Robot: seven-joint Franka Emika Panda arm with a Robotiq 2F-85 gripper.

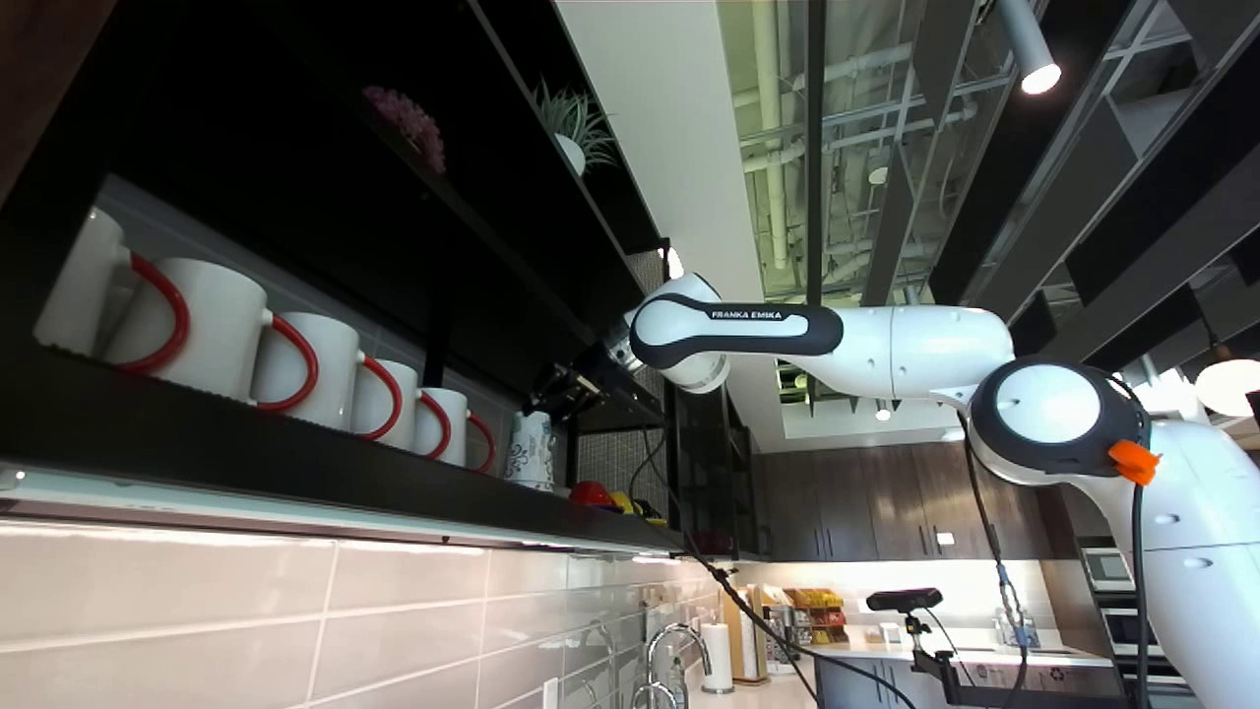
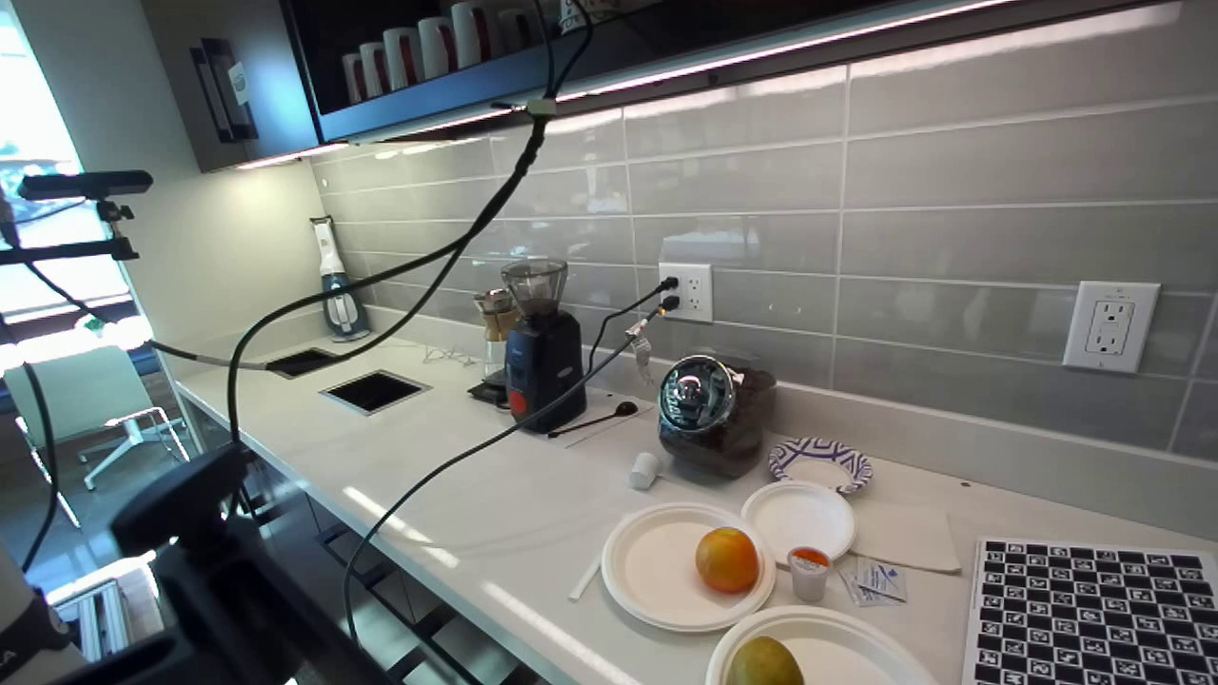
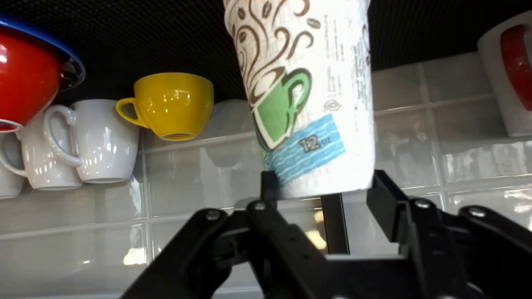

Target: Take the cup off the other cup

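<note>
Beyond our black two-fingered gripper [image 3: 323, 181] we see a kitchen's glossy tiled wall [image 3: 208, 178], and well below the gripper a long white countertop [image 2: 533, 495]. Just under the gripper runs a black open shelf [image 1: 295, 448]. The gripper is narrowed onto the upturned white paper cup with brown swirls [image 3: 316, 99] below it, pinching the base end, we judge to draw it off the other cup, which we cannot clearly make out. Beside the gripper, a yellow ceramic cup [image 3: 178, 104] sits rim-down, perhaps against dust.

Arm [image 1: 925, 350] reads "FRANKA EMIKA", cup [image 3: 320, 99] "12 oz".
</note>
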